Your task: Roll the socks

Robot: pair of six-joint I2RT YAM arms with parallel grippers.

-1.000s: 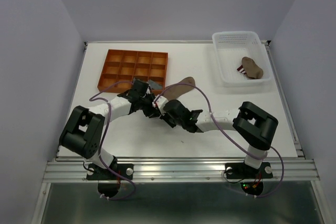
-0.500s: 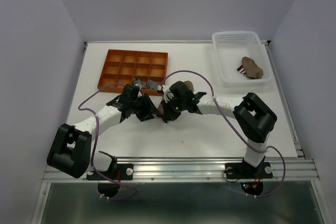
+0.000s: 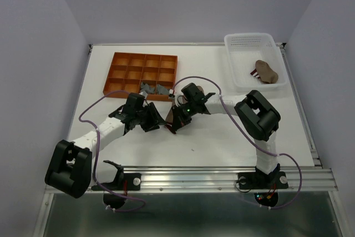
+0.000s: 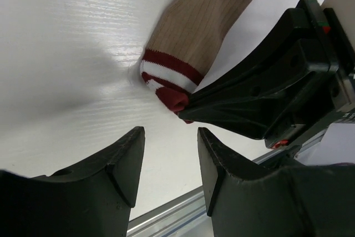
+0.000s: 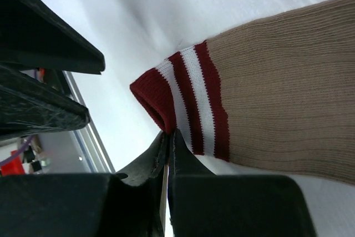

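- Mid-counter (image 3: 222, 148), just near of the orange tray (image 3: 145, 55), a tan sock (image 4: 208, 20) lies flat under the right arm, with its red-and-white striped cuff (image 5: 186, 101) at the near-left end.
- The right gripper (image 5: 168, 137) sits low at the cuff, fingers pressed together and pinching the red edge of the cuff.
- The left gripper (image 4: 169, 159) faces the right one from the left. Its fingers are spread with nothing between them, just beside the cuff and not touching it.
- The cuff edge is slightly lifted at the pinch, while the rest of the sock rests on the counter.
- The grey socks (image 3: 152, 88) are bunched at the tray's near edge. I can't tell whether they sit inside the compartments.
- The white basket (image 3: 238, 79) at the far right holds a second tan sock (image 3: 267, 72), with a striped bit showing on its left side.
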